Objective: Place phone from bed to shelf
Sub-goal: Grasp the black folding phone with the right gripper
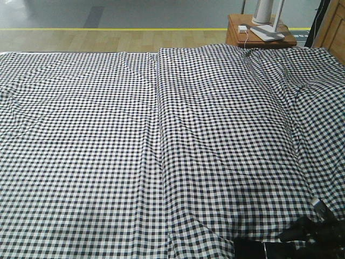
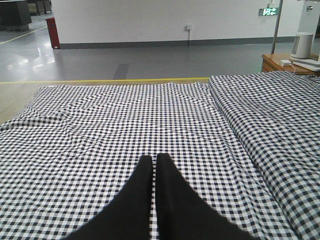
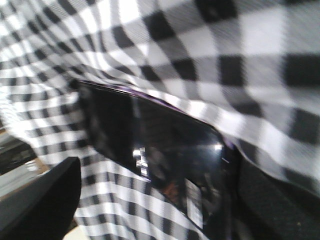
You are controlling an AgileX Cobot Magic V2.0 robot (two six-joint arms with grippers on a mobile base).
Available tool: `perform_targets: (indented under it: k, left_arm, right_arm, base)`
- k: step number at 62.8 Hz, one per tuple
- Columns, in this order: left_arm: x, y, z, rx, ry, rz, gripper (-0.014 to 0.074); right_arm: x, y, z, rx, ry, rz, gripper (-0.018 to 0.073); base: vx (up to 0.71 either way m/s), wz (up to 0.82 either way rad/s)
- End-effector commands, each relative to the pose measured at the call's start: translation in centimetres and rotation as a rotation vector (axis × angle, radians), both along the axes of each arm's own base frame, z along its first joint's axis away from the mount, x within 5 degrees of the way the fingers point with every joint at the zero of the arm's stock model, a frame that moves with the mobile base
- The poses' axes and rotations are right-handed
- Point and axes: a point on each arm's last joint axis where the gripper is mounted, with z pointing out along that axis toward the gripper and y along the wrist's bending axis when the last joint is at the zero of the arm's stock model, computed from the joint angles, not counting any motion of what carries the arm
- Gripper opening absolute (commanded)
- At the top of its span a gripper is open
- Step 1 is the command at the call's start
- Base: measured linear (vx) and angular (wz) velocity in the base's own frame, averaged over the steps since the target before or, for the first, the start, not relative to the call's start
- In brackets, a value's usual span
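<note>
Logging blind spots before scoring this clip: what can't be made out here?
- Phone: the right wrist view is blurred, so surface details are unreadable; its lower end is cut off by the bottom edge.
- Right pincer: blur hides whether its fingers touch the phone.
- Front view: the dark right arm and the bottom edge hide the grasp.
- Wood panel: cut off by the front view's right edge; what furniture it belongs to is unclear.

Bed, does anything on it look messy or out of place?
Only mildly. The bed looks wrinkled, with a raised fold running lengthwise down its middle. A black phone lies on it, seen in the blurred right wrist view. No spill or damage shows.
</note>
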Motion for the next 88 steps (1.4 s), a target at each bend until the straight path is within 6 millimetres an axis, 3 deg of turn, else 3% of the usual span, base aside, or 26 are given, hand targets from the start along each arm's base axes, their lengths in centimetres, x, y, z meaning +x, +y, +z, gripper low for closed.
perform_targets:
  k: [1,23,45,65,76,88]
  left_arm:
    - [0.0,0.0,0.4,-0.005,-0.072,0.0,0.0001]
    - [0.0,0.0,0.4,-0.005,-0.072,0.0,0.0001]
    - [0.0,0.0,0.4,-0.005,-0.072,0.0,0.0001]
    - [0.0,0.0,0.4,-0.005,-0.072,0.0,0.0001]
    - [0.0,0.0,0.4,-0.005,-0.072,0.0,0.0001]
    - [0.0,0.0,0.4,-0.005,-0.072,0.0,0.0001]
  right_arm:
    - [1.1,-0.2,1.8,0.1,-0.049,0.008,0.0594]
    - [0.5,1.4,0.8,0.311,-0.042,-0.017,0.0594]
    - [0.7,1.5,0.7,0.317,-0.053,-0.038,0.0568]
    - [1.4,3.9,0.7,0.315,-0.037,0.064,0.0503]
    - [1.2,4.3,0.6,0.309,-0.022,0.11,0.0463]
    - [1.2,4.0,0.7,0.306,-0.023,0.11,0.0326]
  base:
    - [0.0,0.0]
    - [0.0,0.0]
    - [0.0,0.0]
    - [0.0,0.0]
    - [0.0,0.0]
    - [0.0,0.0]
